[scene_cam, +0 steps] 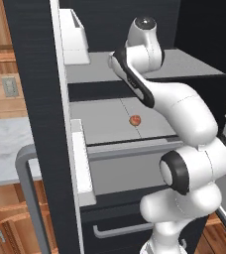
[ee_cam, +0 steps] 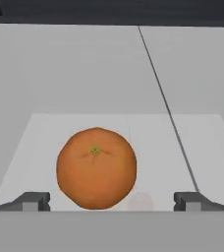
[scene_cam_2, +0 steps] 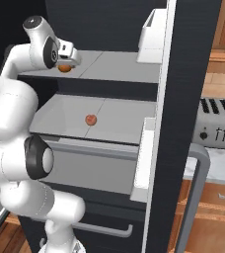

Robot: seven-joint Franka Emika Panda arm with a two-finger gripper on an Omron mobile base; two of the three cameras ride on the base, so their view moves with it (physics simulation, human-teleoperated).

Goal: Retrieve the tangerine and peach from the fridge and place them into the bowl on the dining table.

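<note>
Flat, even rendered light fills all three views, with no visible lamp. The light grey fridge shelves [scene_cam_2: 109, 66] read bright against the dim black fridge interior. The bright orange round tangerine [ee_cam: 96, 168] is evenly lit, its edges slightly soft, casting barely any shadow. The glossy white arm [scene_cam: 184, 114] carries soft highlights, perhaps from overhead. Textures look coarse and mildly blurred.

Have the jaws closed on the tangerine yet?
No, in the hand view the fingertips stand wide apart on either side of the tangerine, clear of its skin.
</note>
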